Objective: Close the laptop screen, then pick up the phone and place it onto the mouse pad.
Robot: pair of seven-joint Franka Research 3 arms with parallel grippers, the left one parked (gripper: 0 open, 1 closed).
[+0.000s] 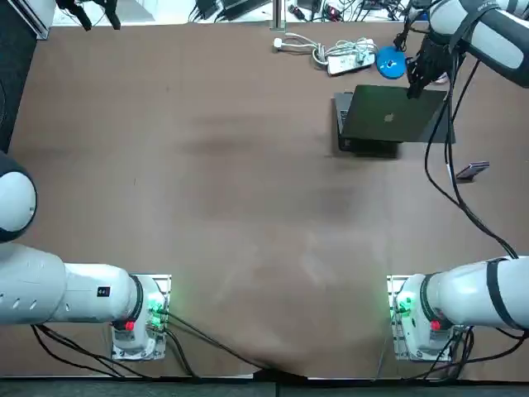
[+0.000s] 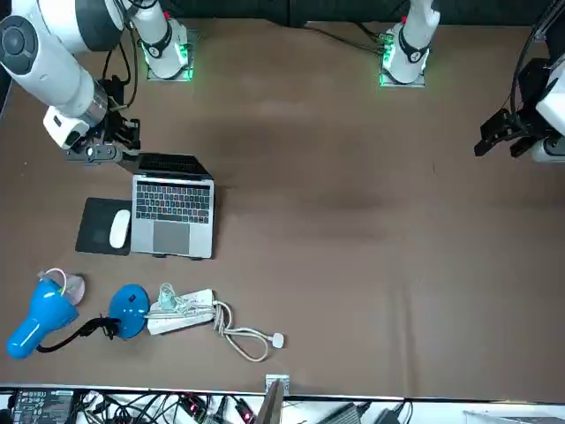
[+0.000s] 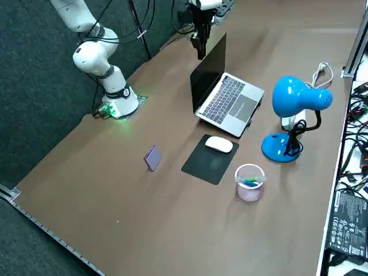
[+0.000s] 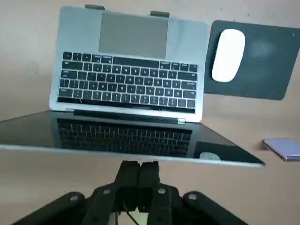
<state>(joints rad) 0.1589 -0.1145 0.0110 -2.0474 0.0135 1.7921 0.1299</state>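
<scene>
The tool [image 4: 139, 165], its fingers pressed together, sits just behind the top edge of the open laptop [image 4: 129, 79]. The phone [image 4: 283, 148] lies flat on the bench [image 4: 23, 47] off to the tool's side. It is near the pad [image 4: 267, 61], apart from it.

You are in a robotics lab: arm bases [image 1: 413, 321] mounted on a brown table [image 1: 207, 165]; loose cables [image 1: 322, 10] along the frame's top edge; right gripper [image 1: 416, 85], fingers together, upper right at the laptop [image 1: 387, 120] lid.
</scene>
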